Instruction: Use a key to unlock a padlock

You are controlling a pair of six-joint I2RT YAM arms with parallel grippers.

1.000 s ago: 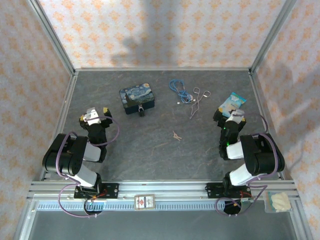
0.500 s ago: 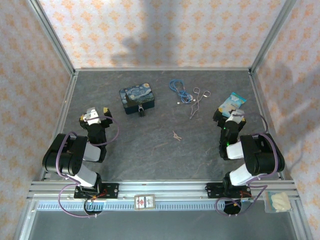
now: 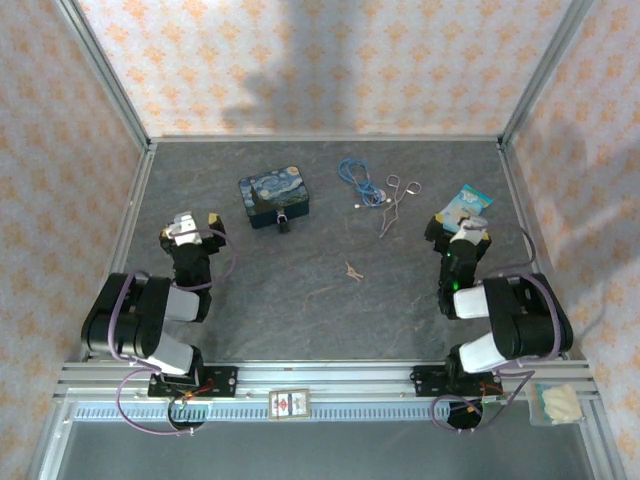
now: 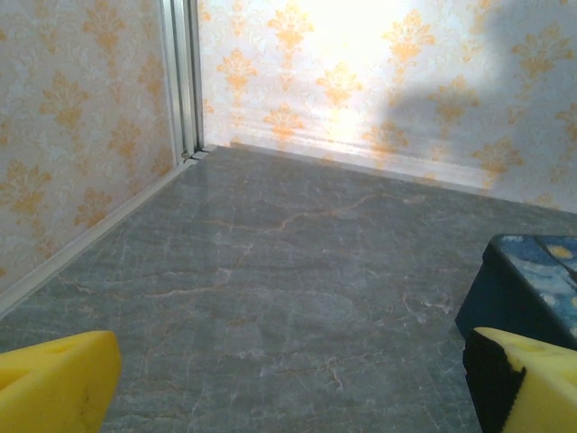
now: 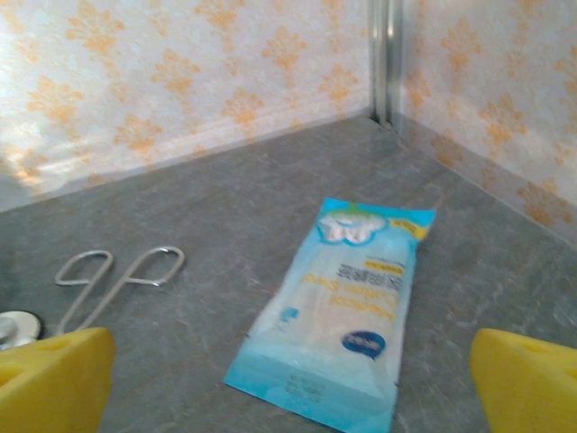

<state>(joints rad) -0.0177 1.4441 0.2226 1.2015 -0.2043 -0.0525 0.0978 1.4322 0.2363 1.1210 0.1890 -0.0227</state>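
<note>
Your key [image 3: 352,271] lies mid-frame, down-left of the right gripper [image 3: 459,230], the nearer one. That and the left gripper [image 3: 190,229] both gape wide, empty.

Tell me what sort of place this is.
Probably a lab test cell, not a home: wallpaper-printed panels in an aluminium frame box in a stone-look tabletop, with two robot arms bolted to a rail.

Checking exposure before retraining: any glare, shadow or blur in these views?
Top external: broad soft shadow on the patterned back wall; the tiny dark padlock barely resolves. Left wrist: wall glare blown out, yellow fingertips defocused. Right wrist: soft, pale blue packet print blurry.
</note>
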